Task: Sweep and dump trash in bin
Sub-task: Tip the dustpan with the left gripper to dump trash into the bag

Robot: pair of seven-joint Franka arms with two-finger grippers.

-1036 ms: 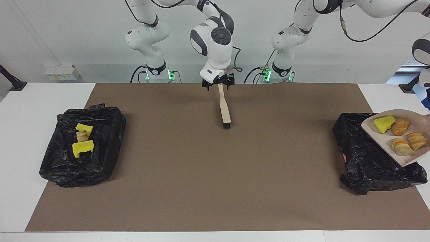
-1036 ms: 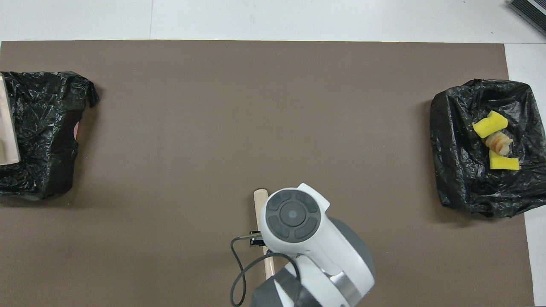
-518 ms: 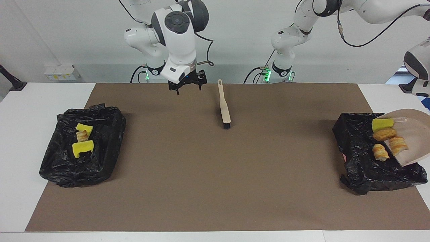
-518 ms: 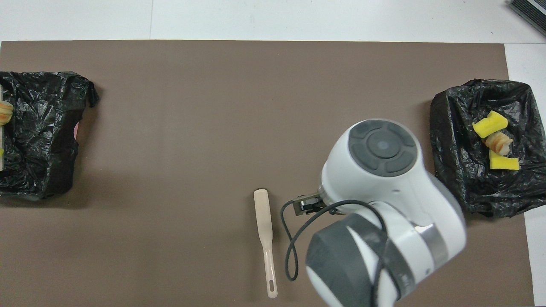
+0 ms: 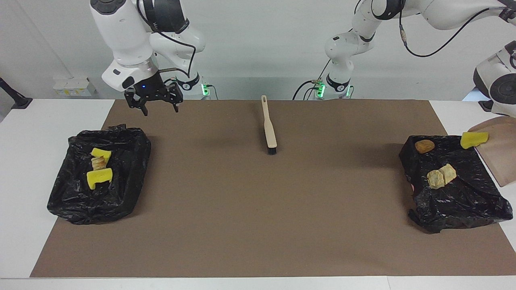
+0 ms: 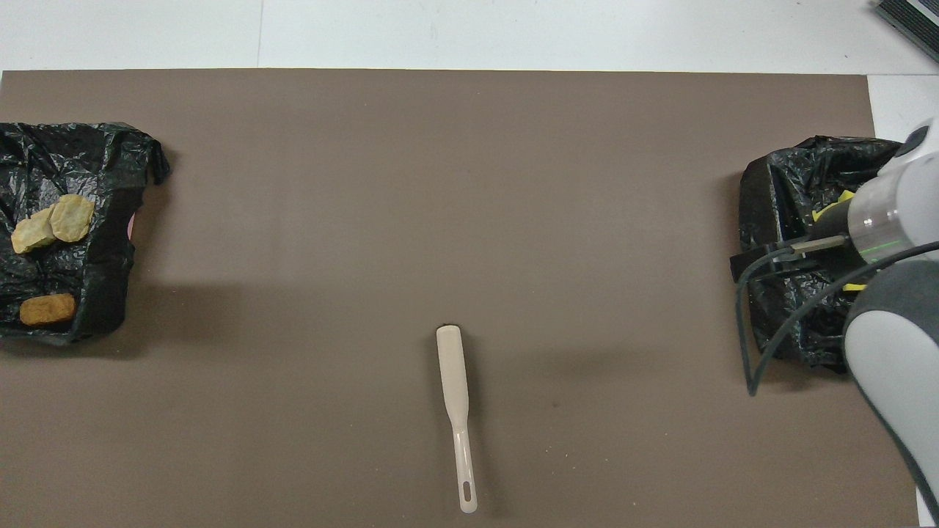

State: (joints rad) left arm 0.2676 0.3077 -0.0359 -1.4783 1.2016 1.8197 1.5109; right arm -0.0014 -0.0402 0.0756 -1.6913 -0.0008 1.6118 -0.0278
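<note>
While my left arm hangs over the left arm's end of the desk (image 5: 24, 169), its gripper lies past the edge of both views, so I cannot see its fingers. They are pressed together on the handle of the dustpan (image 5: 500, 155). The dustpan is up in the air and tipped steeply, with its lip down over the black-lined bin (image 5: 451, 209) at that end.

The trash there is in three places:
- A yellow foam chunk (image 5: 474, 139) sits at the dustpan's lip, over the bin's rim. I cannot tell whether it rests on the pan or on the liner.
- A golden-brown lump (image 5: 424, 146) lies on the liner at the bin's corner nearer the robots.
- Two tan bread-like pieces (image 5: 441, 176) lie touching each other in the middle of the bin.

My right gripper (image 5: 160, 109) is spread wide and holds nothing. It is raised in the air, close to the second black-lined bin (image 5: 72, 205) at the right arm's end. That bin holds two yellow chunks (image 5: 99, 177) with a pale bread piece (image 5: 98, 162) between them.

The brush (image 5: 269, 125) lies flat on the mat between the two bins. No gripper touches it, and its bristle end points away from the robots.
</note>
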